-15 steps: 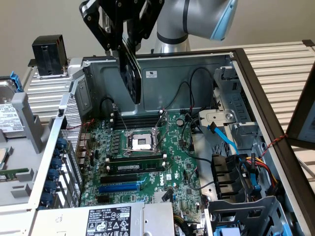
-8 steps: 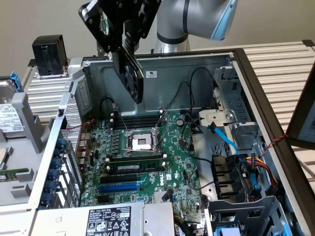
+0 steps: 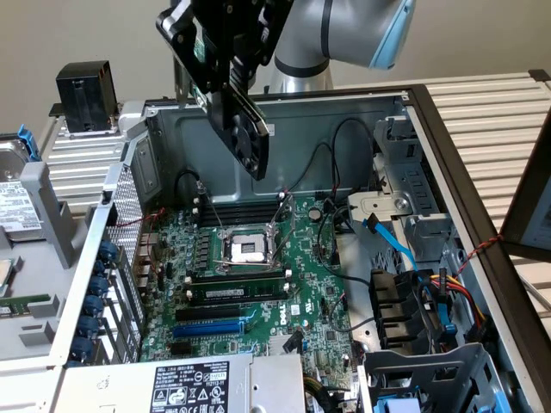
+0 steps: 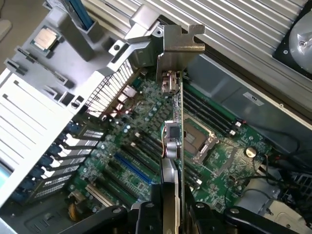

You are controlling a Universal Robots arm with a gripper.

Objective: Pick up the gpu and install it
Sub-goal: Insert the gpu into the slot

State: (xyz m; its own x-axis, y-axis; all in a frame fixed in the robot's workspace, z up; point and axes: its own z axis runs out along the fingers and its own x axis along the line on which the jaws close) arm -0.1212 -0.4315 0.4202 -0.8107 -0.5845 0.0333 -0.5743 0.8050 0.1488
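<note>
— What does the claw (image 3: 225, 82) have?
— It's clamped on the gpu (image 3: 248, 138), which hangs just beneath it, long axis tilted, bracket end farthest out.
— Beyond that?
— The motherboard (image 3: 258, 258) sits well below, with its blue slot (image 3: 211, 329) apart from the card.

Gpu (image 3: 245, 138) up in the air, right above the CPU socket (image 3: 244, 249), gripper (image 4: 170, 209) clamped on it!
Nearer the camera than the socket, a memory stick (image 3: 237, 292) sits slotted in the motherboard (image 3: 318, 292), then the power supply (image 3: 189, 383). On the exterior view's right of the socket, the drive cage (image 3: 405, 189); far left, outside the case, a hard drive (image 3: 13, 202).
</note>
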